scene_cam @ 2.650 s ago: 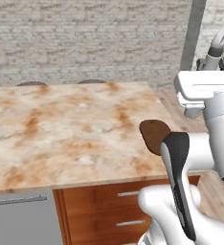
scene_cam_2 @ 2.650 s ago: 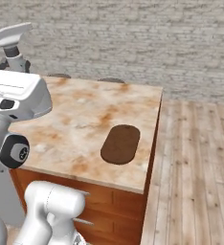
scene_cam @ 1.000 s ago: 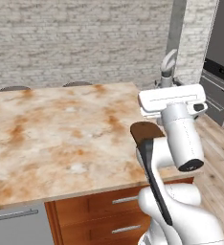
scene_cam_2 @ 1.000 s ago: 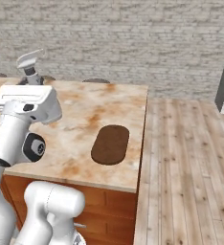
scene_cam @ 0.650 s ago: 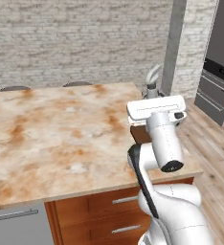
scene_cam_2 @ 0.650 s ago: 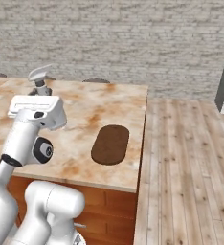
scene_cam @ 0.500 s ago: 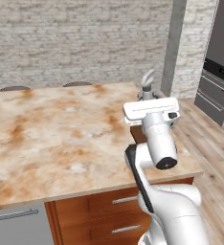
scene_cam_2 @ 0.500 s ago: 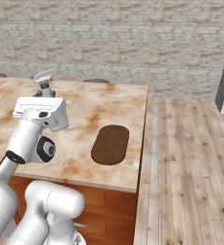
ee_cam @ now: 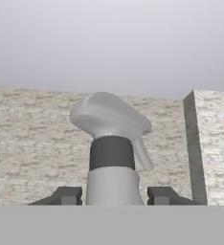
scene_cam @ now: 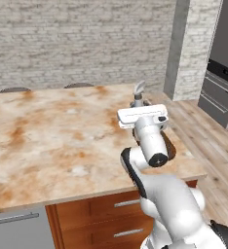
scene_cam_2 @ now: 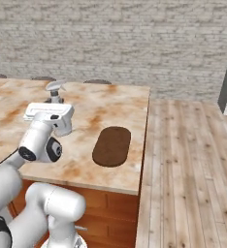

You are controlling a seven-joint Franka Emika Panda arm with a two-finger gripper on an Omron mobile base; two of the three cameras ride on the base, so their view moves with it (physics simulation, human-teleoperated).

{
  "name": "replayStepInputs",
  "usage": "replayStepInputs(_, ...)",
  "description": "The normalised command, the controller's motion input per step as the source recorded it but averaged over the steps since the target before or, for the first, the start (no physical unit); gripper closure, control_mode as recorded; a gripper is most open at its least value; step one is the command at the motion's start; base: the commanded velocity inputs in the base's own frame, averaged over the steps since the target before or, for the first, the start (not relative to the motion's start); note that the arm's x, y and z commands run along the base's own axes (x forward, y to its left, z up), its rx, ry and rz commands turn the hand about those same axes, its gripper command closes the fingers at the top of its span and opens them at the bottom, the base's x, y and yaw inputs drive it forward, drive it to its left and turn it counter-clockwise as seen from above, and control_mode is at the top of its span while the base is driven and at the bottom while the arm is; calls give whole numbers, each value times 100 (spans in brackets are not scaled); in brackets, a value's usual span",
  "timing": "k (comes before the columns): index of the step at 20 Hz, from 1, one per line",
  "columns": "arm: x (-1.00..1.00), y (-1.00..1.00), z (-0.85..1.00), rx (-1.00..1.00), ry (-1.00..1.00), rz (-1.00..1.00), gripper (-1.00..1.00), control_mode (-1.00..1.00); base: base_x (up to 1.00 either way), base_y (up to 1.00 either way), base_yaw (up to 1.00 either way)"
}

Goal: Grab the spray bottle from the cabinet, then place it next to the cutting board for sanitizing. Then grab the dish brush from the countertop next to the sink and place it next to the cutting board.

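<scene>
One spray bottle [ee_cam: 111, 158] is sitting clamped in the tool [ee_cam: 113, 195], both dark fingertips [ee_cam: 66, 195] pressing against its pale body, trigger head sticking up above the white hand. Arm is holding it upright over the marbled bench [scene_cam: 52, 131]; in the left base view the nozzle [scene_cam: 138, 91] is poking up behind the hand, same in the right base view [scene_cam_2: 55, 88]. Cutting board [scene_cam_2: 112, 146] is lying flat on the bench near its right edge, apart from the bottle.
</scene>
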Motion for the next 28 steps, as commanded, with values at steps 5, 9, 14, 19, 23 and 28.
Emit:
replayStepInputs(5, 42, 0, -46, -1, -3, 13, 100, -100, 0, 0, 0)
replayStepInputs(9, 46, 0, -39, 0, 3, 11, 100, -100, 0, 0, 0)
replayStepInputs(14, 19, -9, -35, 0, -2, 11, 100, -100, 0, 0, 0)
replayStepInputs(19, 16, -18, -41, 0, -8, 19, 100, -100, 0, 0, 0)
replayStepInputs(23, 1, -18, -42, 4, -30, 14, 100, -100, 0, 0, 0)
replayStepInputs(28, 23, -25, -41, 6, -20, 12, 100, -100, 0, 0, 0)
